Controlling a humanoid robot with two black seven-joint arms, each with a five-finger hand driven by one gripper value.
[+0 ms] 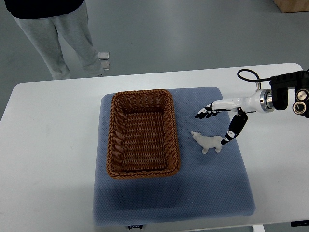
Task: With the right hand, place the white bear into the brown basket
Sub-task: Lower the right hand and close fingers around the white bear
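We see the right robot hand (219, 121) spread open just above the bear (208, 142), which stands beside the empty basket (143, 133).

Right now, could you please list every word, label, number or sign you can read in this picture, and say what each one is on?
No text here can be read.
A small dark tag at the near edge of the blue mat: too small and blurred to read.
The brown basket, white bear, right hand and table: no print visible.
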